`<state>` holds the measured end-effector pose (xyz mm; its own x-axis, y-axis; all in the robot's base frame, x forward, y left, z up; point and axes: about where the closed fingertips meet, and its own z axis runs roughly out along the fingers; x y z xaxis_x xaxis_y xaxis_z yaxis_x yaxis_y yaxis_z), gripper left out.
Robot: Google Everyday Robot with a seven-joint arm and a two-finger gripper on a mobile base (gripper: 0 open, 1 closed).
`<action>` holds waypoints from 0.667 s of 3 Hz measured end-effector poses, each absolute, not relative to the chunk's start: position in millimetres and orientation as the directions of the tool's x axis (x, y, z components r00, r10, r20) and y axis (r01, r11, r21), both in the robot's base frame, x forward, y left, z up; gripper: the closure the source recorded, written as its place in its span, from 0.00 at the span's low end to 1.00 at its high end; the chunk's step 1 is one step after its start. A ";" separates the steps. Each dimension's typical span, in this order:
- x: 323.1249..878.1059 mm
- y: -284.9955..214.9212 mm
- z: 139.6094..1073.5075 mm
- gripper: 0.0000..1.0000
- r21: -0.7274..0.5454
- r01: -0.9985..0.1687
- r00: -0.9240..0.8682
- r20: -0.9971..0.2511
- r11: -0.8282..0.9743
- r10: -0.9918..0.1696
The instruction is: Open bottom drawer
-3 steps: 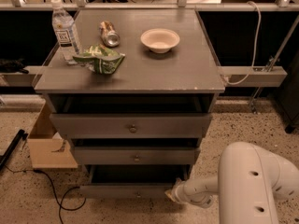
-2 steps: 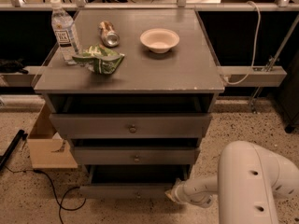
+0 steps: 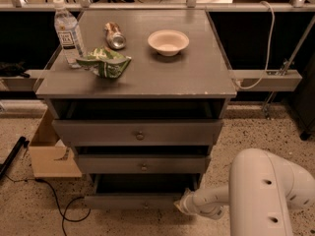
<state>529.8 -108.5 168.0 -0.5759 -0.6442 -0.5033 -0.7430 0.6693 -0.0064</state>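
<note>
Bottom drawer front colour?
Grey bottom drawer, seen in the camera view. Gripper is at its right end.

We see a white arm (image 3: 263, 191): a large, smooth, rounded housing with two small dark round recesses, joined to a slimmer white tubular link. Its pale gripper (image 3: 181, 205) sits at the right front corner of the bottom drawer (image 3: 130, 200).
</note>
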 end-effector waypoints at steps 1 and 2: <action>529.7 -108.5 168.0 0.31 -0.006 -0.743 -0.576 -0.503 0.669 -0.644; 518.8 -104.4 165.4 0.01 0.014 -0.756 -0.569 -0.509 0.655 -0.646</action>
